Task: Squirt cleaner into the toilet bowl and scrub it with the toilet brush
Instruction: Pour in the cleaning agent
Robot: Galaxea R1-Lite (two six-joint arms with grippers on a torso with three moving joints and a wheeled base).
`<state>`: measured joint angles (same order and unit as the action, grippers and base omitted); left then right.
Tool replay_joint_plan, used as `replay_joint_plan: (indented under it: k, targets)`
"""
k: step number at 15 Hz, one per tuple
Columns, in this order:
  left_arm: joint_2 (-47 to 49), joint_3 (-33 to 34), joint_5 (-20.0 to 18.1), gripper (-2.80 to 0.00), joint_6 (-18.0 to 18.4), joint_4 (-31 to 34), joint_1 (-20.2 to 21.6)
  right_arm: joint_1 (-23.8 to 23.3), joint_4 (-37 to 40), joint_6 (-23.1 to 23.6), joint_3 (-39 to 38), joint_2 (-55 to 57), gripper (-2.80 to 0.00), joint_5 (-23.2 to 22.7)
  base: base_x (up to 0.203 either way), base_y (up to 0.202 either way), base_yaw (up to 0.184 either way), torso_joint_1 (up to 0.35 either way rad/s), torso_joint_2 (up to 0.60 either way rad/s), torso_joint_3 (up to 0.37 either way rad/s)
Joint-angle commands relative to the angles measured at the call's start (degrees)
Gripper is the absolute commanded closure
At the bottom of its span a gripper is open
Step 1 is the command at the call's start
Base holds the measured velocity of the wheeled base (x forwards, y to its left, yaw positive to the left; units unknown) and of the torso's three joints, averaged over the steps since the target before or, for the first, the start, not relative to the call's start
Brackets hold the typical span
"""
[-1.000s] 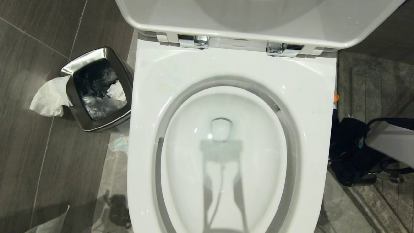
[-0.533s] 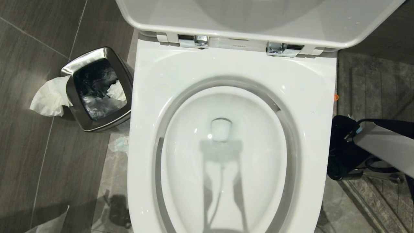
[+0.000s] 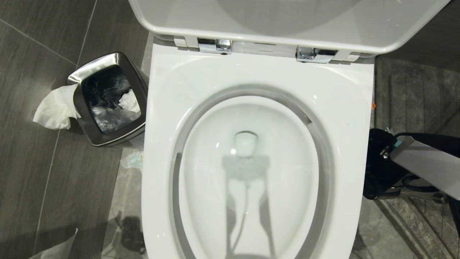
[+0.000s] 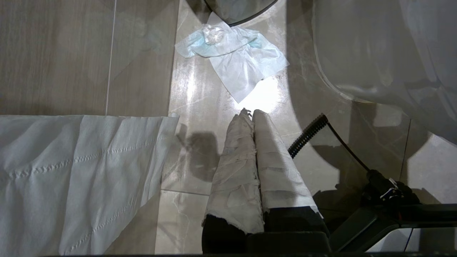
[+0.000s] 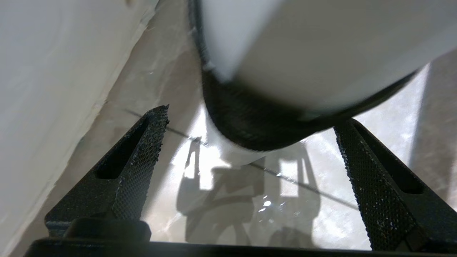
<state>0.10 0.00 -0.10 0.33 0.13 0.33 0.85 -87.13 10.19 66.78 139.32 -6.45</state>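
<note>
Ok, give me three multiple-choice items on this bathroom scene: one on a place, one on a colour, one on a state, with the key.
1. The waste bin stands where, seen from the head camera?
A. left of the toilet bowl
B. right of it
C. inside it

2. The hinges of the lid are
A. blue
B. chrome
C. red

3. The right end effector is
A. shut on a brush
B. open, holding nothing
C. shut on tissue

Key: 1 A, the bin sits at the bowl's left; 2 B, they shine silver; 3 B, its fingers stand wide apart.
</note>
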Motion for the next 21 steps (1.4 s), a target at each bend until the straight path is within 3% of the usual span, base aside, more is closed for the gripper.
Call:
replay_joint_plan:
  k: [1,21]
  targets:
    - [0.08,0.08,0.01,0.0,0.02,0.01,0.02,-0.45,-0.54,0.27,0.19,-0.95,-2.8,-0.04,0.0,0.0,0.0,0.0,0.0,0.0]
    - [0.08,0.08,0.01,0.0,0.02,0.03,0.02,-1.03,-0.54,2.01,8.36,-0.19,-2.8,-0.41,0.0,0.0,0.0,0.0,0.0,0.0]
